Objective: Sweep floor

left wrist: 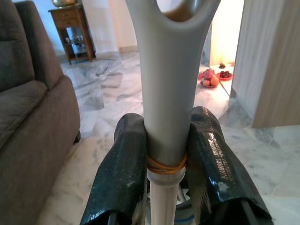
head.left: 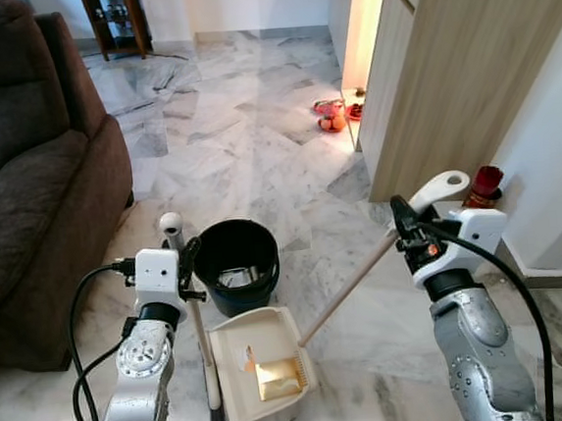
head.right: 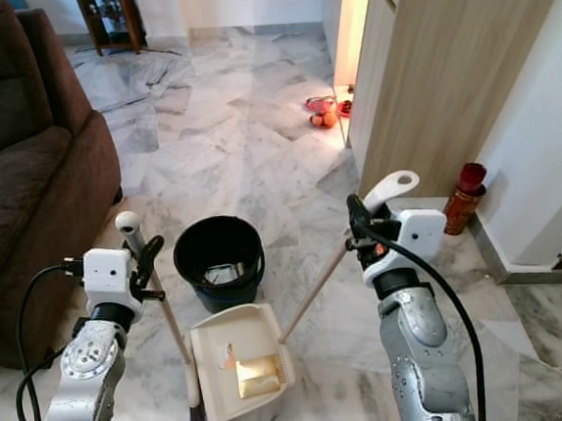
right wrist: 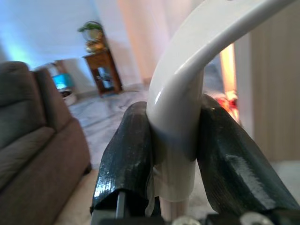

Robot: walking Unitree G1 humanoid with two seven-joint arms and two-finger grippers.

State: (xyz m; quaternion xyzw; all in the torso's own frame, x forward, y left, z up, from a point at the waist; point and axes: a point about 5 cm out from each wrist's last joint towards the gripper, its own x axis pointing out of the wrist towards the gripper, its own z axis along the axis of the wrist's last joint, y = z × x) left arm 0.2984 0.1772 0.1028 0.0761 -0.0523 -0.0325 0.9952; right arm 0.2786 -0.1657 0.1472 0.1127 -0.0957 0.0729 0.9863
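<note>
I've got the left gripper clamped on the broom handle, bristles on the floor beside the dustpan. Right gripper pinches the dustpan's handle. Yellowish debris, maybe paper, sits inside. Black bucket just behind.

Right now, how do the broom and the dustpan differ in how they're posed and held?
The broom stands nearly upright in the left gripper, bristles on the floor; the dustpan lies flat, its long handle slanting up to the right gripper. The broom is empty beside the pan; the dustpan holds a yellowish scrap. The broom's head is dark, the dustpan cream. Both sit in front of the black bucket, each gripped near its handle top.
</note>
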